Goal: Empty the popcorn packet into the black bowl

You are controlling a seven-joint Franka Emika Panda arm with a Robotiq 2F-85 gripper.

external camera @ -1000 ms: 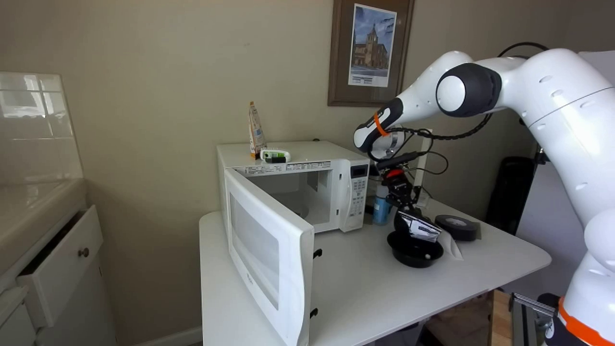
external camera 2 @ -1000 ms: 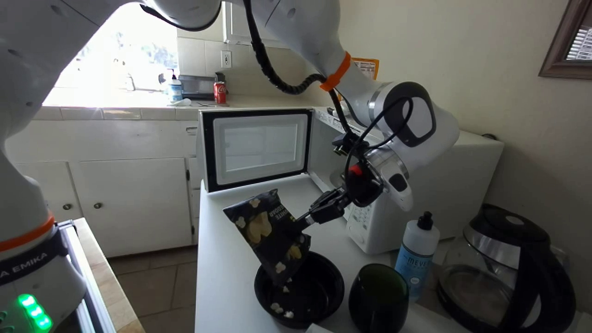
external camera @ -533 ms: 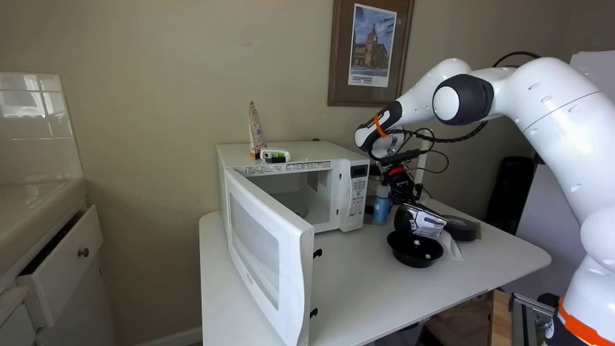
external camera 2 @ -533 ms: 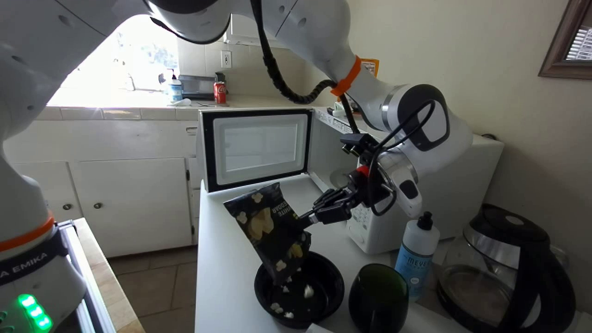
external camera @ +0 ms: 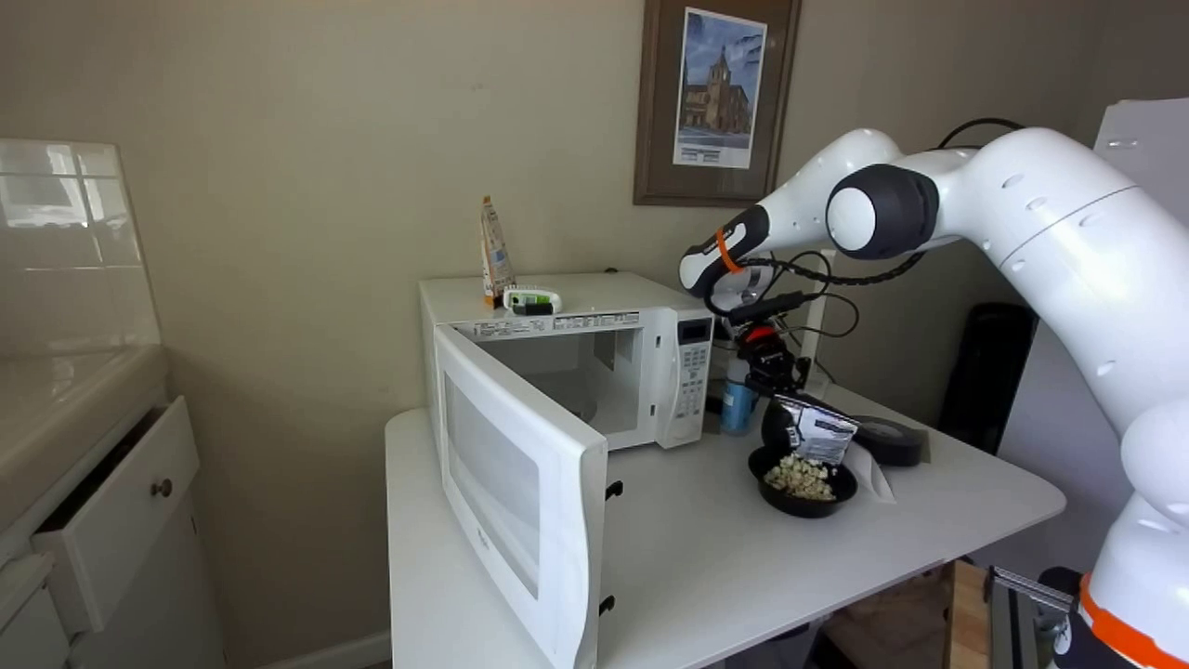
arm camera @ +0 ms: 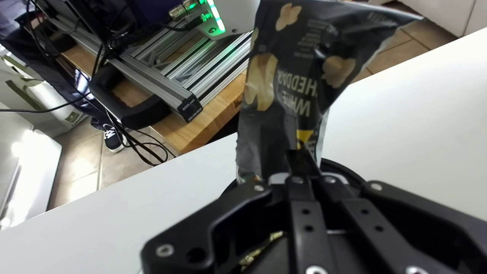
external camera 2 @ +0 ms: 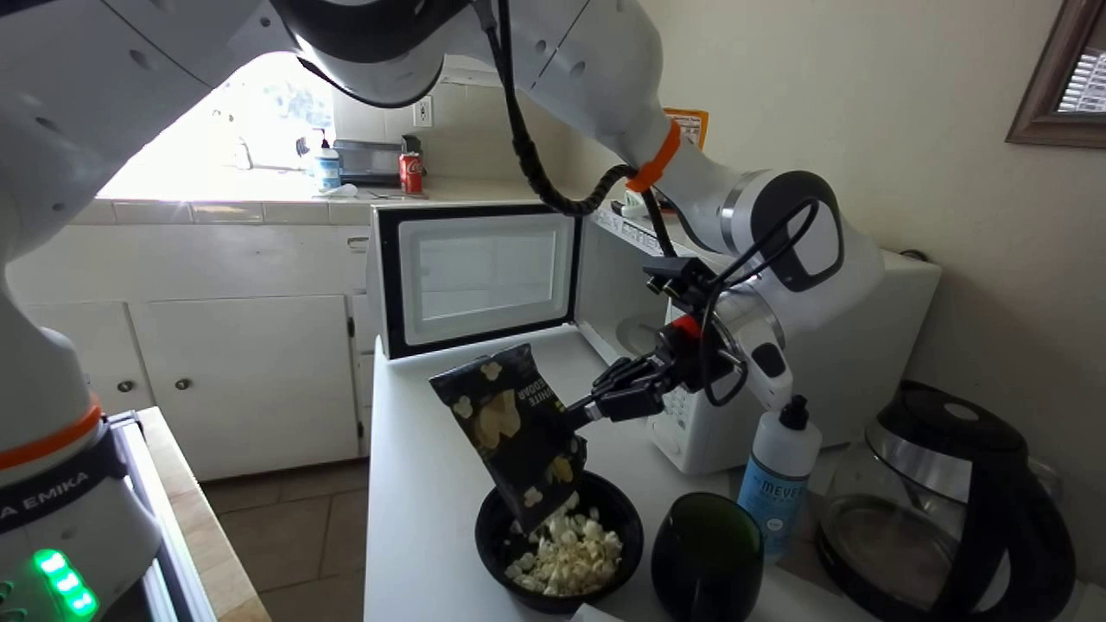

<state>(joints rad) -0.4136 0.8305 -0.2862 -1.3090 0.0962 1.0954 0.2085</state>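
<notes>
The dark popcorn packet (external camera 2: 492,415) hangs tilted, its lower end over the black bowl (external camera 2: 620,505). It also shows in an exterior view (external camera: 822,434) and in the wrist view (arm camera: 289,76). My gripper (external camera 2: 572,418) is shut on the packet near its lower part, above the bowl's rim; in the wrist view the gripper (arm camera: 303,163) has its fingertips together on the packet. A heap of pale popcorn (external camera 2: 575,553) lies in the bowl, and it shows in an exterior view (external camera: 801,477) too. The inside of the packet is hidden.
A dark green cup (external camera 2: 708,553) stands close beside the bowl. Behind it are a blue and white bottle (external camera 2: 773,488) and a glass kettle (external camera 2: 899,527). The white microwave (external camera: 689,381) has its door (external camera: 520,492) swung open over the table.
A lot of popcorn has dropped from the packet into the bowl, which held only a few pieces before. The upper arm has come lower; gripper and packet have shifted only slightly.
</notes>
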